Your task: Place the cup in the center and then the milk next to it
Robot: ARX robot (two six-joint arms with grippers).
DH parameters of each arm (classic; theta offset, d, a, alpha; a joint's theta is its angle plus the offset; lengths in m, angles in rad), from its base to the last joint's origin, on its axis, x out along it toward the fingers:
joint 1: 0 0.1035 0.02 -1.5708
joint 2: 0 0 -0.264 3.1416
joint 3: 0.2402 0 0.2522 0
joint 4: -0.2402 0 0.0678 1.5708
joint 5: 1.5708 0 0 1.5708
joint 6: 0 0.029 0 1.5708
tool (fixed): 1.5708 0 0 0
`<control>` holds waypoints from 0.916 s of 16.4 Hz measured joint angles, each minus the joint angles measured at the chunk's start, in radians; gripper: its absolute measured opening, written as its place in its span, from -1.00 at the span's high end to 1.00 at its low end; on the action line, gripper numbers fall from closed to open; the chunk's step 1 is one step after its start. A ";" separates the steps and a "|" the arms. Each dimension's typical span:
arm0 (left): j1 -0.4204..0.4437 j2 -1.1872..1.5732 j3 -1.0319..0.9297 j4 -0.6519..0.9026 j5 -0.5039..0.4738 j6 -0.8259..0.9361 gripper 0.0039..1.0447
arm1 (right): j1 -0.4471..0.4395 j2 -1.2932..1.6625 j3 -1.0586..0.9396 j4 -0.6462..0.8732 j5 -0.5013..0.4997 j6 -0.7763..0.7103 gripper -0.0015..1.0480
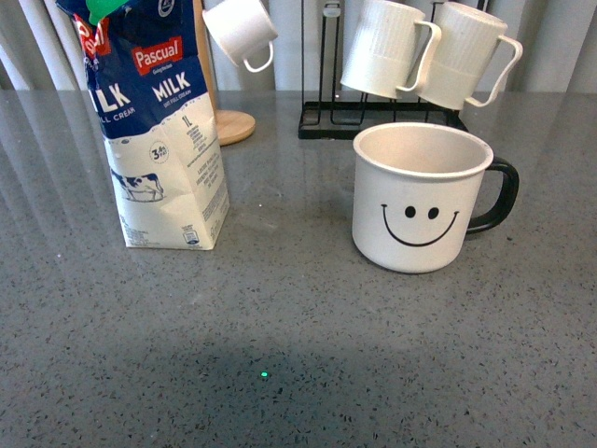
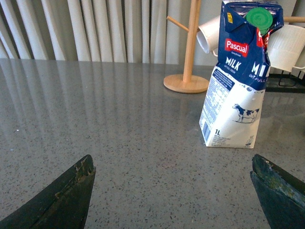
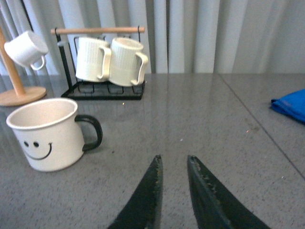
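Off-white enamel-style mug with black smiley and black handle (image 1: 420, 201) stands upright and empty on the grey speckled stone countertop (image 1: 298, 327), right of middle in the front view. The face points at the robot and the handle at the robot's right. Nothing is touching it, so I'd say the centring step is not done. The handle side favours the right arm. The wall is wide and the rim thin, so a rim pinch looks easier than spanning the body.

Right gripper (image 3: 174, 158) is low over the counter with its fingers drawn to a narrow slit, holding nothing. The mug is near it but off its line.

Tall blue-and-white Pascual milk carton with green cap (image 1: 163, 131) stands free on the left, well apart from the mug. Left gripper (image 2: 171, 157) is spread wide and empty, and faces the carton — a width that would suit it.

Behind are a black wire rack with two ribbed white mugs (image 1: 424, 56) and a wooden mug tree (image 2: 188, 57) with a small white cup (image 1: 241, 33). A blue cloth (image 3: 290, 105) lies far off on the right.
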 joint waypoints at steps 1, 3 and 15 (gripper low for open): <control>0.000 0.000 0.000 0.000 0.000 0.000 -0.88 | -0.173 -0.044 -0.033 -0.009 -0.168 -0.011 0.97; 0.000 0.000 0.000 0.000 0.000 0.000 -0.88 | -0.171 -0.055 -0.043 -0.004 -0.168 -0.010 0.97; 0.000 0.000 0.000 0.000 0.000 0.000 -0.88 | -0.171 -0.099 -0.082 -0.001 -0.169 -0.011 0.97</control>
